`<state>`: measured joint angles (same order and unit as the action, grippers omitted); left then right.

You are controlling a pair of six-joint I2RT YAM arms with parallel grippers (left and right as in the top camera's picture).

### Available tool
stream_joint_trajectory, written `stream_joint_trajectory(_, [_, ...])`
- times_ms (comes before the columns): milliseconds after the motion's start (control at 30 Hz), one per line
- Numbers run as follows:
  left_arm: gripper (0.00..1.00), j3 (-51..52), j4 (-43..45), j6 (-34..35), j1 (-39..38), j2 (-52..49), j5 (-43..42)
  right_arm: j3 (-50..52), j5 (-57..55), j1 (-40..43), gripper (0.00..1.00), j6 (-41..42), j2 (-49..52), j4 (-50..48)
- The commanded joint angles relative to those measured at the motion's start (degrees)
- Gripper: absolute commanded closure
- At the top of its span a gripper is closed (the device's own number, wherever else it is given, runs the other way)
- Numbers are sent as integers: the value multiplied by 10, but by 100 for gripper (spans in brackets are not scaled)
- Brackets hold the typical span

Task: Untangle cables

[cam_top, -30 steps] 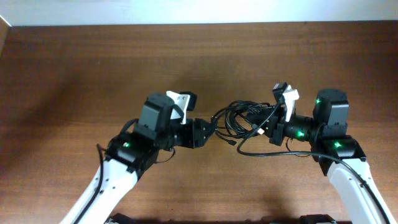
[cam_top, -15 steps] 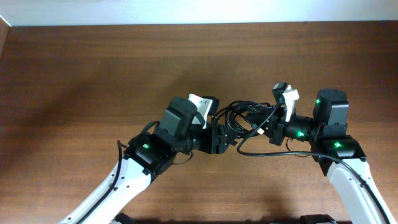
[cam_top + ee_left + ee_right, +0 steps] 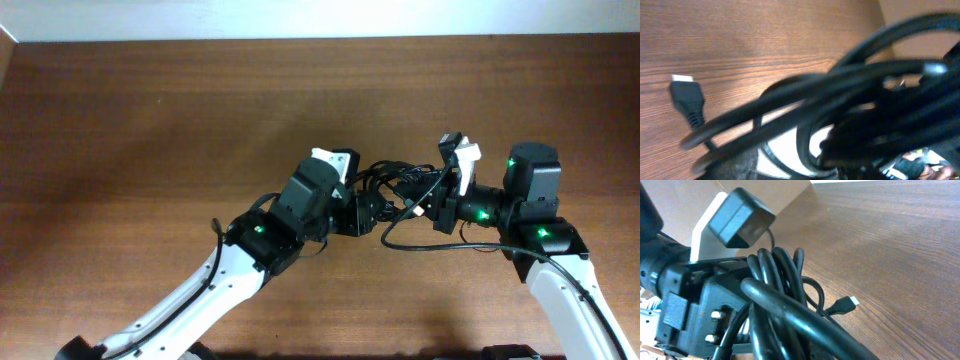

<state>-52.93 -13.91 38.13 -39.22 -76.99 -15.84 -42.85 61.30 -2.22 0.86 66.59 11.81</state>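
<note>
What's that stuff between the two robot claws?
A tangled bundle of thin black cables fills the gap between the left gripper and right gripper, seen overhead.

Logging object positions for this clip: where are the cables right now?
In the overhead view, the cables are bunched just right of centre, between the left gripper at their left edge and the right gripper, shut on their right side.

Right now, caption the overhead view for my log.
Left end effector meets tangled black cables gripped by the right end effector over a wooden table.
</note>
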Motion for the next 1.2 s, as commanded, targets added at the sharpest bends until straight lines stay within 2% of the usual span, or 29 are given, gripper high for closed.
stream_joint_trajectory(0, [54,-3,26,15,-2,-8,-24,-2,9,4,96,-3,-3,-4])
stream_joint_trajectory(33, [55,-3,31,15,-2,-8,-24,-2,9,4,96,-3,-3,-4])
stream_joint_trajectory(333, [85,-3,36,15,-2,-8,-24,-2,9,4,96,-2,-3,-4])
stream_joint_trajectory(400, [94,-3,36,15,-2,-8,-24,-2,9,4,96,-3,-3,-4])
stream_joint_trajectory(500, [100,-3,36,15,-2,-8,-24,-2,9,4,96,-3,-3,-4])
stream_joint_trajectory(633, [98,-3,37,15,-2,-8,-37,-2,8,4,96,-3,-3,-4])
stream_joint_trajectory(733, [75,-3,43,15,-1,-8,-69,-2,8,4,96,-3,-3,-4])
stream_joint_trajectory(800, [63,-3,47,16,-1,-8,-76,-2,8,4,96,-3,-3,-4])
stream_joint_trajectory(867, [56,-3,47,15,-1,-8,-85,-2,8,4,96,-3,-3,-4])
stream_joint_trajectory(933, [55,-3,46,15,-1,-8,-88,-2,8,4,96,-3,-3,-4])
stream_joint_trajectory(1000, [65,-3,42,15,-1,-8,-88,-2,8,4,96,-3,-3,-4])
stream_joint_trajectory(1067, [91,-3,33,15,-1,-8,-88,-2,8,4,96,-3,-3,-4])
stream_joint_trajectory(1100, [100,-3,28,15,-1,-8,-88,-2,8,4,96,-3,-3,-4])
stream_joint_trajectory(1167, [100,-3,25,15,-1,-8,-88,-2,8,4,96,-3,-3,-4])
